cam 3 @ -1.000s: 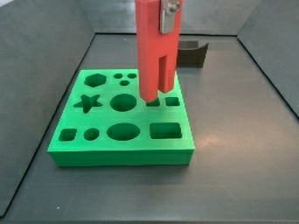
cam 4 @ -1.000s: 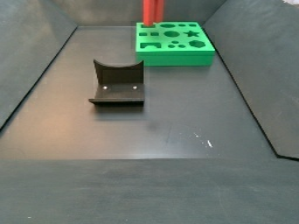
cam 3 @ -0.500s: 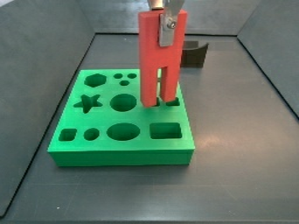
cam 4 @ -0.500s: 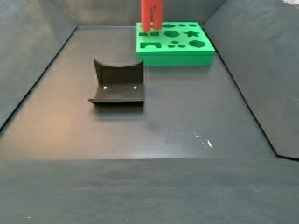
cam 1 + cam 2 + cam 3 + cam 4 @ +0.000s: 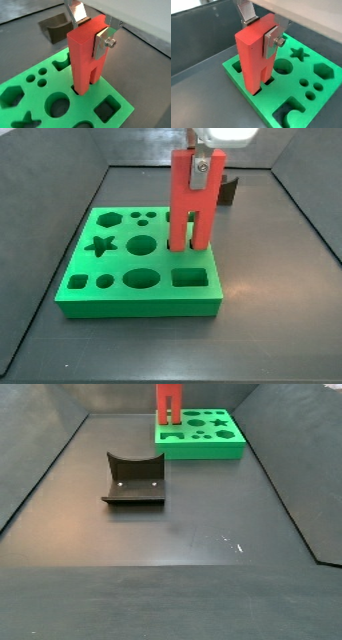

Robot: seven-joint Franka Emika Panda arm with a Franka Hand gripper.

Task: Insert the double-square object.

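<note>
My gripper (image 5: 198, 158) is clamped on the upright double-square object (image 5: 191, 208), holding it vertical so both prongs enter the twin square holes at the green board's (image 5: 134, 288) right side.

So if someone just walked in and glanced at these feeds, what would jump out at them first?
The tall red double-square object, standing upright with its two prongs at or in the holes near one edge of the green board, would catch the eye first. The gripper is clamped on its upper end, silver fingers on either side. Away from the board, the dark grey curved block sits alone on the floor.
</note>
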